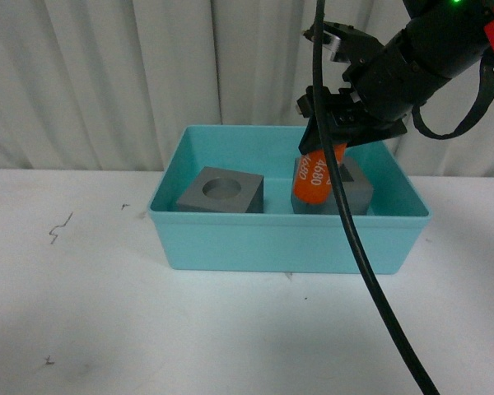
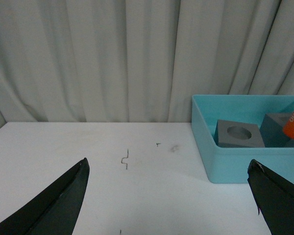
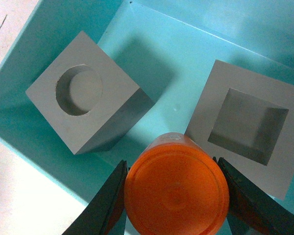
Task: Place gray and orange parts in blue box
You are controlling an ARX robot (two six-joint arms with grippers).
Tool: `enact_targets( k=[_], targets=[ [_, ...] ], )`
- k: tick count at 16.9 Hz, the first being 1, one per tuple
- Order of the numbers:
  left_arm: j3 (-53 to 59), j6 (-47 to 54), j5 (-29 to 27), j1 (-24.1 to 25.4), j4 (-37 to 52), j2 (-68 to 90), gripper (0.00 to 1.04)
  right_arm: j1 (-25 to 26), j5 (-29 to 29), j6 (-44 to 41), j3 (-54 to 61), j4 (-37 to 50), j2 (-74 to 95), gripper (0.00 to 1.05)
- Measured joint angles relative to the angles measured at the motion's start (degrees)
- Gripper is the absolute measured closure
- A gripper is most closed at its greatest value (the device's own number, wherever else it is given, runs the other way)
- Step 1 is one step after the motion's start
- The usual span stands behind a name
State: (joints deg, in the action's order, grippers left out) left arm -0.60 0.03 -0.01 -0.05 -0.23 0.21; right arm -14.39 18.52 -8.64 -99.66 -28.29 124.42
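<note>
Box room: bare floor between the two gray cubes (image 3: 83, 105) in the blue box (image 1: 288, 243).
Cylinder: my right gripper (image 3: 172, 196) pinches the orange cylinder (image 1: 315, 179), above the box.
Left gripper (image 2: 169, 200): spread.

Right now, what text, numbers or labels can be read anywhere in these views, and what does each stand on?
"4680": white digits on the side of the orange plastic cylinder held by the right pincer.
A second row of white digits beside it: partly hidden, unreadable.
Left wrist view: digits cut off, unreadable.
Nothing else bears text.
</note>
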Motion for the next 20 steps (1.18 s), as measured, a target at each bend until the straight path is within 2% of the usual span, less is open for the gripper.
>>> enact_targets(
  k=[8,16,20],
  targets=[
    [0.0,0.0,0.0,0.0,0.0,0.0,0.07,-2.14,0.55,0.02,1.81,0.13,0.0,0.57],
    [0.0,0.0,0.0,0.0,0.0,0.0,0.07,-2.23,-0.59,-0.09,4.74,1.75,0.0,0.55],
    [0.0,0.0,0.0,0.0,0.0,0.0,0.07,-2.12,-0.79,-0.04,4.83,1.99,-0.02,0.08]
  ],
)
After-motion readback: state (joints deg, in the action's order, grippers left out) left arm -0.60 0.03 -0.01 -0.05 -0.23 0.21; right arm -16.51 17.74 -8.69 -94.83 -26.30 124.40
